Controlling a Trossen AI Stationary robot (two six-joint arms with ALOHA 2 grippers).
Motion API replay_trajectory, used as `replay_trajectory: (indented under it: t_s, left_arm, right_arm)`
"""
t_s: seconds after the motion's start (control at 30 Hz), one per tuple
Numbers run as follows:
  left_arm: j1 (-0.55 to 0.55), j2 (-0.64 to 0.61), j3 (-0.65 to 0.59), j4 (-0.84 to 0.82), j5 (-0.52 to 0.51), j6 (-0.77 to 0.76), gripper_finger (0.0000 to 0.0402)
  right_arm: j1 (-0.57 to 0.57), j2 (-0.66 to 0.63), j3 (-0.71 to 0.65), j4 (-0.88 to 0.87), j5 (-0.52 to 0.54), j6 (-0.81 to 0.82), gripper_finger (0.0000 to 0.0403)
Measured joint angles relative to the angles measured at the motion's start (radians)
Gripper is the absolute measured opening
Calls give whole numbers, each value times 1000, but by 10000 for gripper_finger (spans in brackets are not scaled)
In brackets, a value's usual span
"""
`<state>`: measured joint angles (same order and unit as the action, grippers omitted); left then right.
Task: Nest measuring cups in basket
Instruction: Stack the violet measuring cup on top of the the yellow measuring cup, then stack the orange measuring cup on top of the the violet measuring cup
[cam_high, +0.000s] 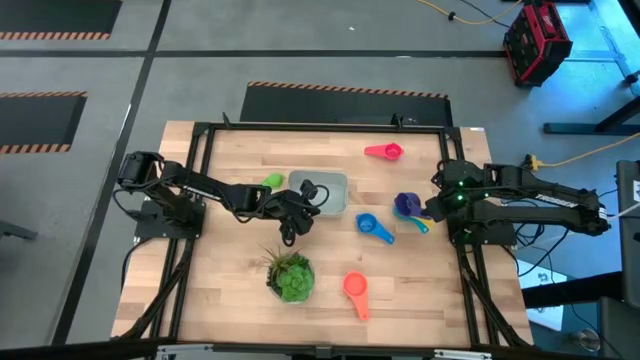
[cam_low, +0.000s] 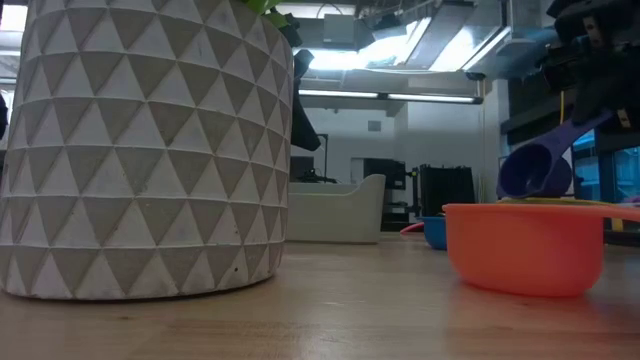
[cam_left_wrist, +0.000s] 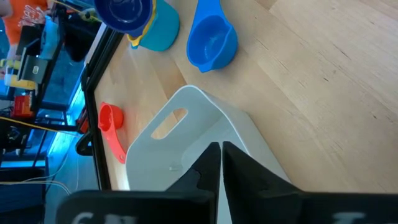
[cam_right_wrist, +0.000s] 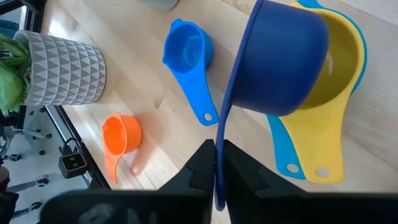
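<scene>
The pale grey-blue basket (cam_high: 325, 187) sits mid-table, and my left gripper (cam_high: 305, 200) is shut and empty above it. A green cup (cam_high: 272, 182) lies just left of the basket. My right gripper (cam_high: 432, 205) is shut on the purple cup (cam_right_wrist: 280, 62), which hangs over the yellow cup (cam_right_wrist: 339, 68). The yellow cup is nested in a light-blue cup (cam_right_wrist: 283, 146). A blue cup (cam_high: 375, 227), a pink cup (cam_high: 383, 152) and an orange cup (cam_high: 355, 290) lie loose on the table. My left gripper (cam_left_wrist: 222, 155) holds nothing, its closed fingers above the basket and clear of its rim. The end wall with the handle slot (cam_left_wrist: 168, 124) stands beyond the fingers. My right gripper (cam_right_wrist: 216, 155) pinches the purple cup's handle (cam_right_wrist: 225, 124) near its free end, the fingers lying along it. The cup is lifted clear and tilted, its bowl (cam_low: 535, 165) lower than the handle and just above the yellow cup.
A leafy plant in a white patterned pot (cam_high: 290, 275) stands near the table's near edge, close to my left arm. The pot (cam_low: 150, 150) fills the left of the low view. A black frame rail (cam_high: 200, 135) borders the table top.
</scene>
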<state>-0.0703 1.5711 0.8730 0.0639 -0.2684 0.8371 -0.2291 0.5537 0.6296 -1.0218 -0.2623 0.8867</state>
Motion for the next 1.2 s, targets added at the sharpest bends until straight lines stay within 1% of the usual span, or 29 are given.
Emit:
replay_trajectory:
  t_s: [0.17, 0.3, 0.5, 0.6, 0.77, 0.83, 1.03, 1.1, 1.2]
  left_arm:
    - [0, 0, 0, 0, 0, 0, 1]
    - [0, 0, 0, 0, 0, 0, 7]
    - [0, 0, 0, 0, 0, 0, 18]
    - [0, 0, 0, 0, 0, 0, 21]
    - [0, 0, 0, 0, 0, 0, 20]
    - [0, 0, 0, 0, 0, 0, 16]
    - [0, 0, 0, 0, 0, 0, 4]
    - [0, 0, 0, 0, 0, 0, 1]
    - [0, 0, 0, 0, 0, 0, 3]
  right_arm:
    - [0, 0, 0, 0, -1, 2, 30]
    - [0, 0, 0, -1, -7, 3, 32]
    - [0, 0, 0, -1, -8, 3, 67]
    - [0, 0, 0, -1, -8, 2, 78]
    - [0, 0, 0, -12, 6, -19, 80]
    - [0, 0, 0, -22, 8, -50, 80]
    - [0, 0, 0, -19, 7, -77, 80]
    - [1, 0, 0, 4, 6, -73, 80]
    - [1, 0, 0, 97, 13, -72, 80]
